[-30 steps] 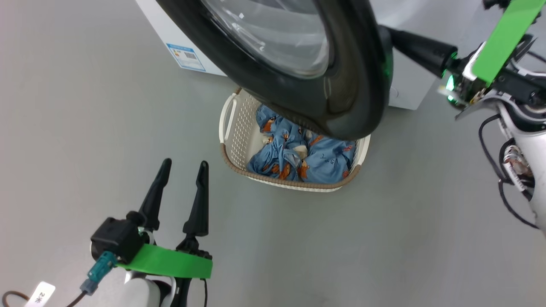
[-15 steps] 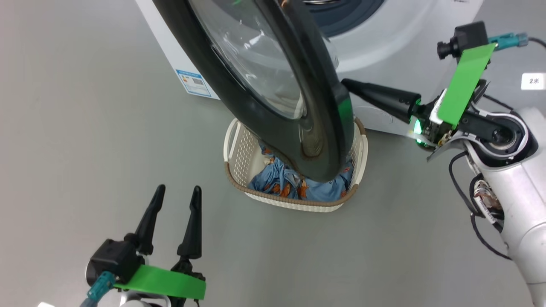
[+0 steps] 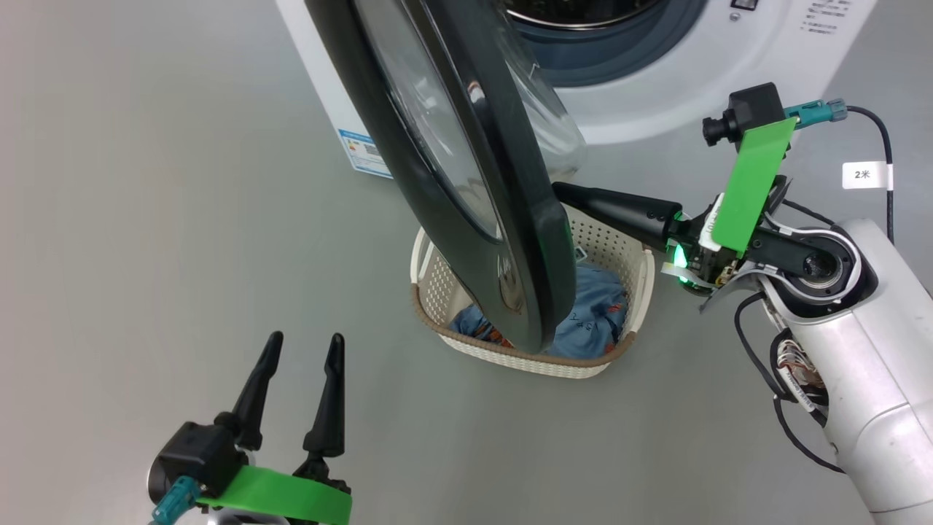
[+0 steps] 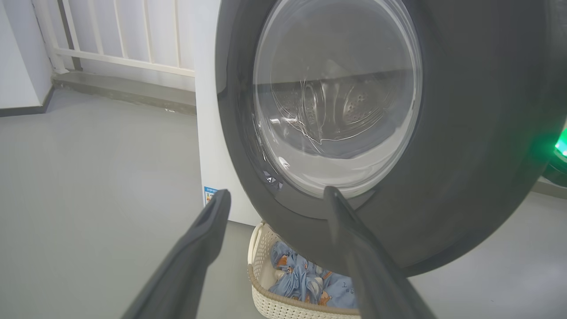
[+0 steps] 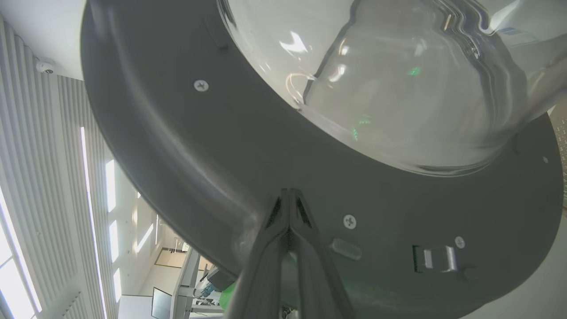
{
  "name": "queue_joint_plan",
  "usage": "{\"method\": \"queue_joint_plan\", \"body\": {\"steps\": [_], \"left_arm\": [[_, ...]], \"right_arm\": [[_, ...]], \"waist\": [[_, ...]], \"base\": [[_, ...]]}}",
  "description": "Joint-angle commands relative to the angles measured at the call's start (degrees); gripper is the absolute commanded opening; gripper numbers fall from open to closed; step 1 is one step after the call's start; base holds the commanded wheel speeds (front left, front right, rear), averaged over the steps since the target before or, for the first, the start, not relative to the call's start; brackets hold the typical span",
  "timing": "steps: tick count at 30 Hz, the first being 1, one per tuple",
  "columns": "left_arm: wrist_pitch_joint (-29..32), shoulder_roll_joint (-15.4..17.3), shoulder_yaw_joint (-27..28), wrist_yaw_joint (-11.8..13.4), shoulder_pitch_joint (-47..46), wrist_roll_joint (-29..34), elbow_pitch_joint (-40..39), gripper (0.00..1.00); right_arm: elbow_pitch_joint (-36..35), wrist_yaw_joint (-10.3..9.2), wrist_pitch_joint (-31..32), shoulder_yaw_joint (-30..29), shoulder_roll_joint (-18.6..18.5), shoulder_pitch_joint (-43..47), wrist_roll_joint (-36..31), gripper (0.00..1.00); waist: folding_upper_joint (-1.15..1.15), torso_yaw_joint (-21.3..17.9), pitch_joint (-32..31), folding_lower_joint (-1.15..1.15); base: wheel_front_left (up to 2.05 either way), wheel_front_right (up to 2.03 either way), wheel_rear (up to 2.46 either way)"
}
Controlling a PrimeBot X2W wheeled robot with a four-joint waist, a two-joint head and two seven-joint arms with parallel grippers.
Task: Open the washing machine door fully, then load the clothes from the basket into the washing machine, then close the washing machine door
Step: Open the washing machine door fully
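1. Our right gripper is clenched, its two dark fingers pressed flat together with nothing between them. In the right wrist view the joined tips meet the dark inner face of the washing machine door, just under the bulging glass bowl and near a screw.
2. Our left gripper hangs released at the lower left, fingers spread and empty above the grey floor. It stands well apart from the door and the basket.
3. In the left wrist view, the spread fingers of that gripper frame the outer face of the door, with its glossy black rim and clear centre.
4. From the head view we see the door partly open and almost edge-on. It is swung out from the washing machine, whose drum opening shows at the top.
5. The basket sits on the floor in front of the machine, and the door's lower edge overlaps it in this view.
6. The clothes lie inside the basket as a light blue, orange-printed heap. They show again in the left wrist view, below the door rim and inside the basket.
7. A blue label is stuck low on the machine's white side.
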Motion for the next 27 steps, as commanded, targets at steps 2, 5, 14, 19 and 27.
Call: {"method": "queue_joint_plan", "body": {"steps": [2,5,14,19,27], "left_arm": [[-0.37,0.83,1.68,0.04,0.37,-0.06,-0.80,1.00],[-0.37,0.83,1.64,0.04,0.42,-0.19,-0.70,1.00],[-0.37,0.82,1.26,0.04,0.77,-0.69,-0.56,1.00],[-0.37,0.82,1.39,0.04,1.22,-0.63,-0.62,1.00],[-0.37,0.82,1.80,0.04,1.31,-0.37,-0.45,1.00]], "right_arm": [[-1.80,0.44,0.60,0.83,2.22,1.16,-0.60,0.00],[-1.86,0.44,0.94,1.05,3.17,1.38,-0.76,0.00],[-1.72,0.44,1.44,1.64,5.39,1.98,-1.38,0.00],[-1.66,0.44,1.45,1.83,6.50,2.24,-1.35,0.00],[-1.99,0.44,1.51,1.94,7.22,3.13,-1.75,0.00]], "waist": [[0.00,1.30,-0.24,0.00],[0.00,2.34,-0.33,0.00],[0.00,5.50,-0.80,0.00],[0.00,6.35,-1.16,0.00],[0.00,5.90,-1.57,0.00]], "base": [[0.00,0.00,0.00],[0.00,0.00,0.00],[0.00,0.00,0.00],[0.00,0.00,0.00],[0.00,0.00,0.00]]}}
